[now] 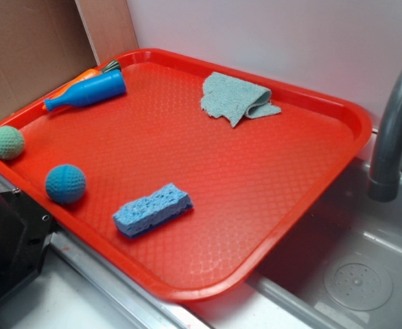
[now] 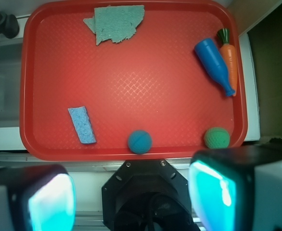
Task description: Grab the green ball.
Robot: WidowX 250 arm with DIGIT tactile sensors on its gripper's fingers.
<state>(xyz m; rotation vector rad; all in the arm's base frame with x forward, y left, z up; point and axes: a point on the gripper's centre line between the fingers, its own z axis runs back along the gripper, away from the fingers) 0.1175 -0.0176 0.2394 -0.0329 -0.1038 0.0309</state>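
Red tray (image 1: 338, 144) holds blue ball (image 1: 65, 184), sponge (image 1: 152, 208), cloth (image 1: 237, 97), bottle (image 1: 88, 91), carrot (image 2: 229, 57).

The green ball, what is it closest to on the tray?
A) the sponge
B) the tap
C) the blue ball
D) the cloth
C: the green ball sits in a corner of the tray, and the blue ball is the nearest of the four choices; the sponge and cloth lie farther off.

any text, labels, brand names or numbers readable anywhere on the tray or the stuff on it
None. No readable text in either view: the red tray, blue bottle, carrot, blue sponge, cloth, blue ball and green ball all look unmarked.
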